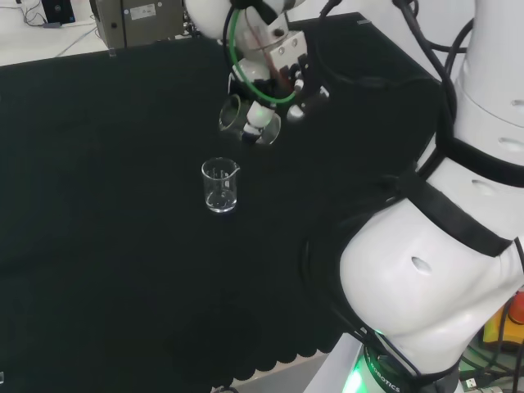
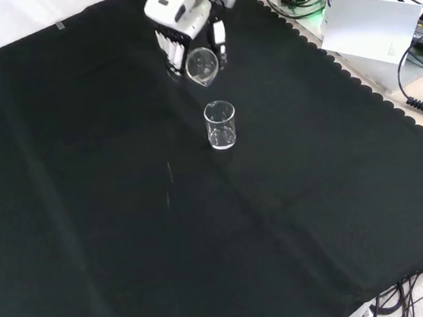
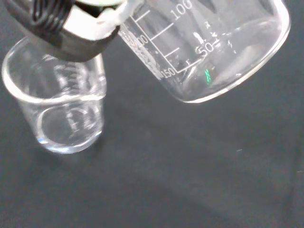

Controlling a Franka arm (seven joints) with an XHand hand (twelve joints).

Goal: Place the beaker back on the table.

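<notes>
Hanging above the black cloth of the bench, the black and white robot hand had its fingers curled round a clear glass beaker with printed measuring marks, which sat tilted well off upright and clear of the table. In the head view the held beaker's rim pointed out to the view's left and its base lay toward the palm, so its long axis ran closer to level than to vertical; in the front view its round opening faced roughly toward the camera and downward. A second, small clear glass beaker stood upright on the cloth just below and a little to the left of the held one in the head view, near it but apart. The wrist view showed the same pairing: the tilted beaker close by the fingers, the standing one beyond on the cloth. As a judgement, the setting-down would first need the held beaker turned base-down, then lowered onto bare cloth to one side of the standing beaker, since a straight descent risked knocking the two together.
</notes>
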